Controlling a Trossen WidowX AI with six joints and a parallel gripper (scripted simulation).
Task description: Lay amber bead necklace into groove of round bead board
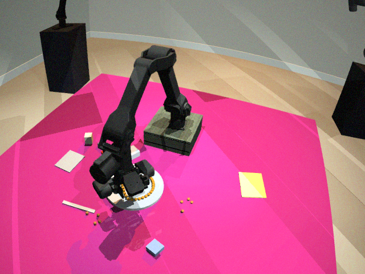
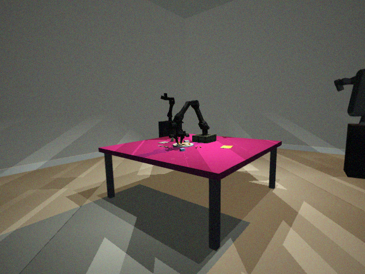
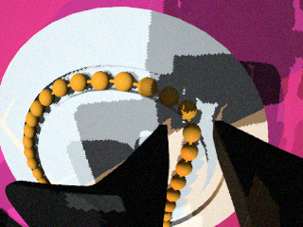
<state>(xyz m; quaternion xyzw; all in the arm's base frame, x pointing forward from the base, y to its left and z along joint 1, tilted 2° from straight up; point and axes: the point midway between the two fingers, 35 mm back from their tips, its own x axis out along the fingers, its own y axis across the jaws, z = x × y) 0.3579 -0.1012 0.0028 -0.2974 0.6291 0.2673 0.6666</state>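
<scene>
Hand [image 1: 134,183] [image 2: 179,144] [image 3: 189,130] is standing part-open, straddling necklace [image 1: 153,185] [image 3: 100,80], gripping nothing; closing lightly, then easing strand toward wrist-view 3 o'clock, should be suiting groove [image 3: 101,65].

Pink tabletop [image 1: 280,230] [image 2: 218,159] — loose amber beads [image 1: 181,201] [image 2: 200,146], yellow square [image 1: 252,185] [image 2: 226,146].

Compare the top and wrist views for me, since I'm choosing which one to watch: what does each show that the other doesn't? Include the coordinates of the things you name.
Only the top view: the yellow square [image 1: 252,185], the blue block [image 1: 154,247], loose amber beads [image 1: 182,210] and the arm's wooden base block [image 1: 150,128].

Only the wrist view: beads of the strand between the parted fingertips, and the stretch of groove they leave uncovered.

Both: the amber necklace [image 1: 152,190] [image 3: 99,80], the round white board [image 1: 158,184] [image 3: 114,35], the gripper [image 3: 189,130] and the pink surface [image 1: 265,230] [image 3: 16,33].
</scene>
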